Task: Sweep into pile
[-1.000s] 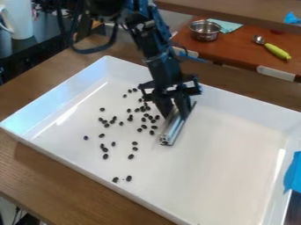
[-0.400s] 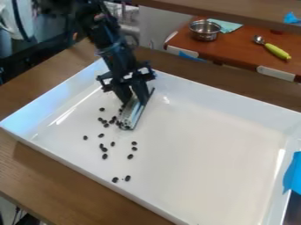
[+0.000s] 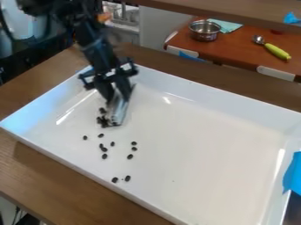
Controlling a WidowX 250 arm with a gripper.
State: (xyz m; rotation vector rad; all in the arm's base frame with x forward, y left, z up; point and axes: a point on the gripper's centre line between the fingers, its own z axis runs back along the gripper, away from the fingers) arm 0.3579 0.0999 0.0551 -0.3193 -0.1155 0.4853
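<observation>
Your pincer (image 3: 117, 97) grips the metal bar (image 3: 119, 113) in the far left of the tray (image 3: 235, 107). Push too fast, and the black beans (image 3: 104, 123) beside it could slip around its near end.

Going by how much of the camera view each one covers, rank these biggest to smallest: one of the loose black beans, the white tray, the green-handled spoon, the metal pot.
1. White tray
2. Metal pot
3. Green-handled spoon
4. Black bean
</observation>
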